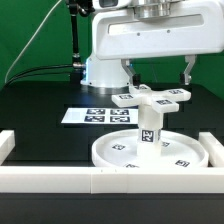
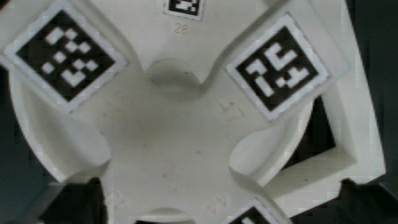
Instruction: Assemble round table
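The round disc [image 1: 118,152] lies flat on the table near the front. The short cylinder leg [image 1: 148,127] stands upright at its middle. The flat cross-shaped base [image 1: 150,97] rests on top of the leg. My gripper [image 1: 158,76] hangs just above the base, open wide, with one finger over each side of it and nothing held. In the wrist view the base [image 2: 178,110] fills the picture with its black-and-white tags, and my gripper [image 2: 214,205] shows only as dark fingers at the two lower corners.
The marker board [image 1: 92,115] lies behind the disc, toward the exterior view's left. The white border rail [image 1: 70,181] runs along the front, with raised ends at both sides. The robot's white base [image 1: 110,60] stands at the back.
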Available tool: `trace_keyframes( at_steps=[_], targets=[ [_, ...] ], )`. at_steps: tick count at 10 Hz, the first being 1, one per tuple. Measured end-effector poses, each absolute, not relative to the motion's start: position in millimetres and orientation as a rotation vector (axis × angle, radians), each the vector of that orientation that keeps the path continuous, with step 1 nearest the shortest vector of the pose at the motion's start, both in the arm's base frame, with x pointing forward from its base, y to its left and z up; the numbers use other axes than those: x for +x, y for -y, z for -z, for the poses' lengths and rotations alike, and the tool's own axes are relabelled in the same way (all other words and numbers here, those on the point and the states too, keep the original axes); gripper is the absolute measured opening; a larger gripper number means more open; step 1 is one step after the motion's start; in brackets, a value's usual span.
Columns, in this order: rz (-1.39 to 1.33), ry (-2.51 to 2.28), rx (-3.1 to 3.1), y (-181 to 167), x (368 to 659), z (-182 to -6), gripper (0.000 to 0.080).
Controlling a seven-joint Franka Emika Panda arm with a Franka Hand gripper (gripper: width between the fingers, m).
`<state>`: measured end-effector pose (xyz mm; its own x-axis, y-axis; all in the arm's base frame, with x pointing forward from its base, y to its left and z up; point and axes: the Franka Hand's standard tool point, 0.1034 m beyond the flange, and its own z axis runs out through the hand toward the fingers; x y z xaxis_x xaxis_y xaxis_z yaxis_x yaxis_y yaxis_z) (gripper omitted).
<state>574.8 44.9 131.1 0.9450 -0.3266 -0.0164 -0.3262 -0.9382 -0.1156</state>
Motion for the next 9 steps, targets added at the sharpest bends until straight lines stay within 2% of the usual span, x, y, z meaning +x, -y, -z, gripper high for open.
trace_keyframes(
  at_steps=[1,6,9],
  targets=[
    [-0.004,-0.256,-3.031,-43.3,572.0,-130.2,0.0649],
    [0.021,0.334,-3.027,-40.7,571.6,-130.0,0.0649],
    [0.017,0.940,-2.914,-41.2,566.0,-128.3,0.0649]
  ],
)
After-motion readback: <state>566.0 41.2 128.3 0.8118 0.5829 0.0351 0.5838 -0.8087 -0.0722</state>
